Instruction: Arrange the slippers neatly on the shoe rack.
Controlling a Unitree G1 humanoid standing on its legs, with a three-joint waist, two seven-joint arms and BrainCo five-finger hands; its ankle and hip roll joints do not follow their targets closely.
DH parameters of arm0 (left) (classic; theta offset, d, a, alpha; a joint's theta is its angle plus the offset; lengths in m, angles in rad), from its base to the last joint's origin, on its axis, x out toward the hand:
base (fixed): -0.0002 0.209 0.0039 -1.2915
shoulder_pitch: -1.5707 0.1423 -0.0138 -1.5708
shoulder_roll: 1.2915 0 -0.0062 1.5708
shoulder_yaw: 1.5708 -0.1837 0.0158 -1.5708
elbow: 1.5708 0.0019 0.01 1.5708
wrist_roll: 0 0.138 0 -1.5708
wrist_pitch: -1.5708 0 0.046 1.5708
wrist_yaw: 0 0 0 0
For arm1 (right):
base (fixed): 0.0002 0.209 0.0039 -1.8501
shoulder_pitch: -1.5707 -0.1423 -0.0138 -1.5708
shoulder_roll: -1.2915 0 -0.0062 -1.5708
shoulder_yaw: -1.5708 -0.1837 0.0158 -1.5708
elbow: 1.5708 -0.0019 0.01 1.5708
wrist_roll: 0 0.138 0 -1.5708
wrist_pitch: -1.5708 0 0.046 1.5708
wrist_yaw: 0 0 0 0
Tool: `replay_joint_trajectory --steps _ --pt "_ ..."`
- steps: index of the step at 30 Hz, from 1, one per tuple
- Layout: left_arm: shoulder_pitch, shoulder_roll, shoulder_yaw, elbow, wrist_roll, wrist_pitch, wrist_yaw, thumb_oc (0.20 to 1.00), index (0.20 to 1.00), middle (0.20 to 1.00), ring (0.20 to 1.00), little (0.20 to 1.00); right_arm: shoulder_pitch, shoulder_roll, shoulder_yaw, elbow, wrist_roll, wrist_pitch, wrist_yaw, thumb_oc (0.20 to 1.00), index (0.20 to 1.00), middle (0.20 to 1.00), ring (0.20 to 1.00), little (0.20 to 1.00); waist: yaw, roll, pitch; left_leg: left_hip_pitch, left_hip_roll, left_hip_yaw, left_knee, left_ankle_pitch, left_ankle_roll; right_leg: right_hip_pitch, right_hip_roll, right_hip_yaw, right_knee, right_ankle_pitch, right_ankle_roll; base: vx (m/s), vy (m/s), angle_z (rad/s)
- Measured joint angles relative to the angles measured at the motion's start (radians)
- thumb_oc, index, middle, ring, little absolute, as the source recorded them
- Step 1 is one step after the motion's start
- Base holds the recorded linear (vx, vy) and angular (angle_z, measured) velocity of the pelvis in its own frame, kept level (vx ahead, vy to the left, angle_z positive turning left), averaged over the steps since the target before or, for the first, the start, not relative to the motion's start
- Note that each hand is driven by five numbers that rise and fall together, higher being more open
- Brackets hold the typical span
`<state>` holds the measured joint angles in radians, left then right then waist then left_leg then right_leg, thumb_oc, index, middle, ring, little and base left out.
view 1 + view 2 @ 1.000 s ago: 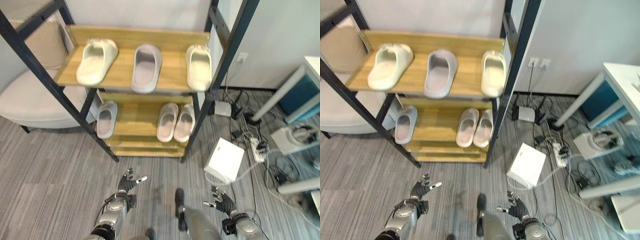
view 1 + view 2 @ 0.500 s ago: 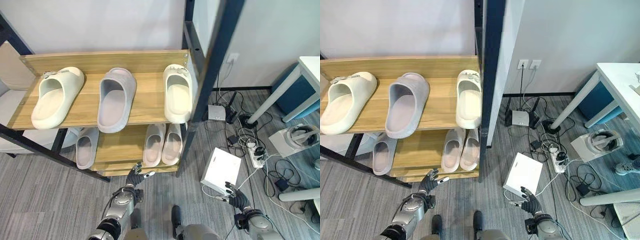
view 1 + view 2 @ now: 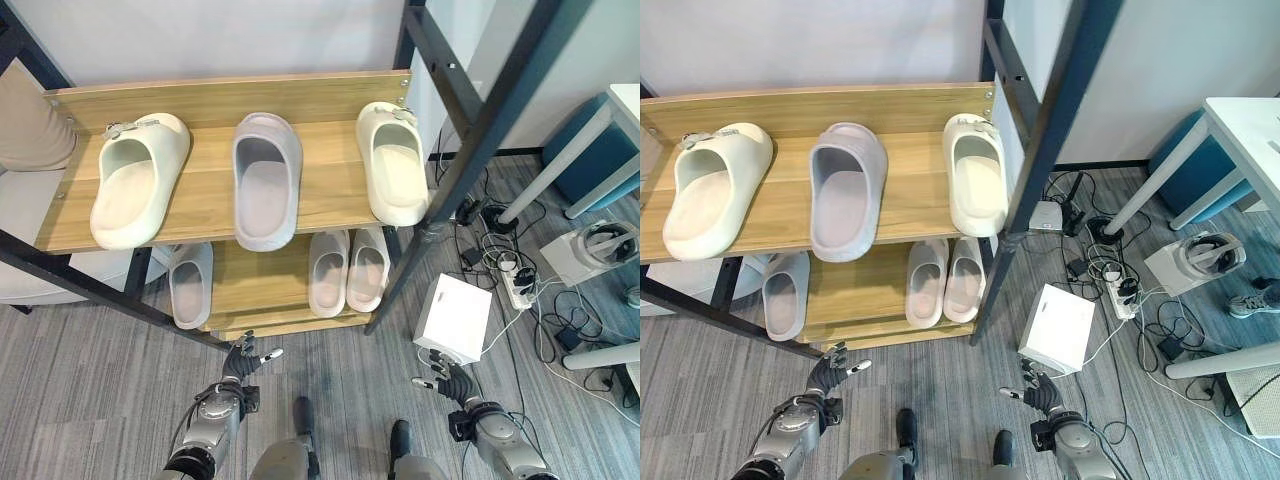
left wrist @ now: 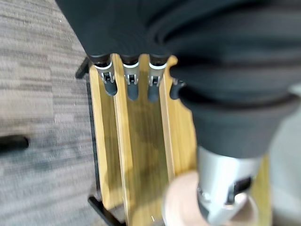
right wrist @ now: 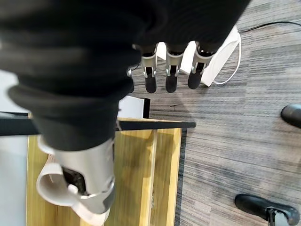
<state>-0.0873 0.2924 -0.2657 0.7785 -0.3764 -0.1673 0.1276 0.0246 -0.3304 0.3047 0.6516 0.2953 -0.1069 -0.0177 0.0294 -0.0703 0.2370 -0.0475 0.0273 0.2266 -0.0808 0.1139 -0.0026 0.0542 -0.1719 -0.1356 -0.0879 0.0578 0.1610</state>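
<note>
Left hand [image 3: 243, 362] is hovering at seven o'clock in the left eye view, fingers relaxed and empty. Top shelf [image 3: 215, 190] is carrying a cream slipper [image 3: 135, 190], a grey slipper [image 3: 265, 178] and another cream slipper [image 3: 393, 162], unpaired. Right hand [image 3: 1037, 390], at five o'clock in the right eye view, is hanging open, holding nothing. Lower pair [image 3: 945, 280] is sitting together; a lone grey slipper [image 3: 784, 295] is waiting. Sorting looks barely started.

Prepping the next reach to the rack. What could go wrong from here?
1. The rack's slanted black post stands just right of the right cream slipper; the right hand may clip it reaching up.
2. That slipper overhangs the top shelf's front edge, so a nudge might tip it off.
3. The white box and cables lie on the floor by the right hand, a possible snag. The left hand hangs open low by the rack.
</note>
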Motion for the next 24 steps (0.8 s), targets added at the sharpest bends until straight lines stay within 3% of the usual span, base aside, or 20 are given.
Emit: replay_joint_trajectory --steps 1,3,4,5,6,7,8,9,10,12,13,15,18,21,24 --pt "0.001 -0.009 0.001 0.0 0.0 0.001 -0.003 1.0 1.0 1.0 1.0 1.0 0.002 -0.001 -0.001 0.003 0.0 0.0 0.001 1.0 1.0 1.0 1.0 1.0 0.002 0.003 -0.001 -0.001 0.021 -0.008 0.005 0.009 -0.012 0.004 0.023 0.001 0.006 -0.008 -0.005 -0.03 -0.178 0.27" --pt "-0.01 -0.031 -0.009 0.009 0.0 0.002 -0.01 1.0 1.0 1.0 1.0 1.0 0.031 -0.003 -0.003 0.021 0.0 -0.001 0.002 1.0 1.0 1.0 1.0 1.0 -0.02 0.0 -0.003 -0.062 0.059 -0.1 0.102 0.036 -0.058 0.029 0.102 0.056 0.009 -0.064 -0.091 -0.03 -0.041 0.98" --pt "-0.027 -0.041 -0.016 0.012 0.0 0.002 -0.014 1.0 1.0 1.0 1.0 1.0 0.041 -0.006 -0.003 0.041 0.0 0.001 0.007 1.0 1.0 1.0 1.0 1.0 -0.021 -0.01 -0.002 -0.093 0.062 -0.145 0.146 0.061 -0.094 0.024 0.101 0.044 0.032 -0.071 -0.112 0.0 0.097 0.85" --pt "-0.022 -0.043 -0.029 0.023 0.0 0.003 -0.017 1.0 1.0 1.0 1.0 1.0 0.049 -0.008 -0.003 0.057 0.0 0.005 0.007 1.0 1.0 1.0 1.0 1.0 -0.002 -0.024 -0.004 -0.1 0.066 -0.17 0.163 0.099 -0.151 0.024 0.09 0.05 0.041 -0.069 -0.13 0.04 0.135 0.19" --pt "-0.02 -0.039 -0.056 0.04 0.0 0.011 -0.019 1.0 1.0 1.0 1.0 1.0 0.053 -0.015 -0.007 0.051 0.001 0.004 0.007 1.0 1.0 1.0 1.0 1.0 0.003 -0.035 -0.01 -0.114 0.077 -0.169 0.178 0.077 -0.152 0.028 0.074 0.032 0.027 -0.038 -0.162 0.08 0.128 -0.14" --pt "-0.02 -0.041 -0.062 0.051 0.001 0.014 -0.022 1.0 1.0 1.0 1.0 1.0 0.054 -0.022 -0.015 0.037 0.002 0.002 0.006 1.0 1.0 1.0 1.0 1.0 -0.002 -0.04 -0.026 -0.125 0.112 -0.139 0.156 0.055 -0.139 0.025 0.068 0.008 -0.001 -0.028 -0.161 0.1 0.142 -0.07" --pt "-0.026 -0.046 -0.062 0.051 0.003 0.015 -0.022 1.0 1.0 1.0 1.0 1.0 0.054 -0.027 -0.028 0.033 0.003 0.001 0.005 1.0 1.0 1.0 1.0 1.0 -0.012 -0.024 -0.037 -0.128 0.155 -0.137 0.123 0.048 -0.142 0.016 0.073 -0.001 0.0 -0.027 -0.154 0.11 0.176 0.08" --pt "-0.03 -0.052 -0.062 0.051 0.003 0.015 -0.022 1.0 1.0 1.0 1.0 1.0 0.058 -0.032 -0.041 0.034 0.003 0.002 0.005 1.0 1.0 1.0 1.0 1.0 -0.024 -0.006 -0.046 -0.124 0.195 -0.147 0.086 0.053 -0.151 0.006 0.081 -0.006 0.0 -0.024 -0.152 0.18 0.318 0.05" --pt "-0.035 -0.063 -0.063 0.048 0.003 0.015 -0.021 1.0 1.0 1.0 1.0 1.0 0.058 -0.045 -0.041 0.033 0.003 0.006 0.005 1.0 1.0 1.0 1.0 1.0 -0.037 0.013 -0.058 -0.087 0.208 -0.2 0.033 0.056 -0.157 -0.01 0.082 0.005 -0.001 -0.012 -0.131 0.17 0.317 0.03" --pt "-0.035 -0.092 -0.066 0.046 0.003 0.015 -0.027 1.0 1.0 1.0 1.0 1.0 0.07 -0.078 -0.049 0.004 0.002 0.007 0.007 1.0 1.0 1.0 1.0 1.0 -0.067 0.058 -0.076 -0.007 0.158 -0.152 -0.007 0.054 -0.152 -0.027 0.061 0.006 0.0 0.003 -0.084 0.09 0.286 -0.06" --pt "-0.032 -0.101 -0.066 0.045 0.003 0.014 -0.029 1.0 1.0 1.0 1.0 1.0 0.067 -0.086 -0.047 0.002 0.001 0.007 0.006 1.0 1.0 1.0 1.0 1.0 -0.068 0.08 -0.084 0.014 0.139 -0.135 -0.009 0.011 -0.133 -0.041 0.063 0.014 0.003 0.012 -0.067 -0.02 0.22 -0.06" --pt "-0.042 -0.082 -0.065 0.028 0.003 0.014 -0.029 1.0 1.0 1.0 1.0 1.0 0.056 -0.049 -0.037 0.0 0.0 0.011 0.009 1.0 1.0 1.0 1.0 1.0 -0.062 0.039 -0.066 0.009 0.097 -0.105 -0.003 0.007 -0.114 -0.057 0.021 0.031 0.006 0.051 -0.034 -0.04 0.135 -0.16" --pt "-0.039 -0.028 -0.065 0.028 0.003 0.015 -0.028 1.0 1.0 1.0 1.0 1.0 0.023 0.017 -0.002 0.0 -0.018 0.01 -0.005 1.0 1.0 1.0 1.0 1.0 -0.042 -0.029 -0.061 -0.011 0.045 -0.076 -0.003 -0.002 -0.075 -0.094 -0.032 0.057 0.006 0.072 -0.023 -0.01 0.094 -0.2" --pt "-0.038 -0.003 -0.064 0.027 0.003 0.016 -0.026 1.0 1.0 1.0 1.0 1.0 -0.002 0.041 0.015 -0.013 -0.072 0.015 -0.015 1.0 1.0 1.0 1.0 1.0 -0.025 -0.037 -0.062 -0.014 0.013 -0.071 -0.007 -0.015 -0.054 -0.099 -0.064 0.058 0.006 0.083 -0.01 0.01 0.051 -0.02" --pt "-0.023 0.021 -0.041 0.022 0.003 0.016 -0.008 1.0 1.0 1.0 1.0 1.0 -0.037 0.015 0.042 -0.135 -0.22 0.029 -0.043 1.0 1.0 1.0 1.0 1.0 -0.01 -0.033 -0.061 -0.019 0.017 -0.06 -0.01 -0.017 -0.053 -0.111 -0.059 0.069 0.004 0.079 -0.002 0.03 0.032 -0.11"
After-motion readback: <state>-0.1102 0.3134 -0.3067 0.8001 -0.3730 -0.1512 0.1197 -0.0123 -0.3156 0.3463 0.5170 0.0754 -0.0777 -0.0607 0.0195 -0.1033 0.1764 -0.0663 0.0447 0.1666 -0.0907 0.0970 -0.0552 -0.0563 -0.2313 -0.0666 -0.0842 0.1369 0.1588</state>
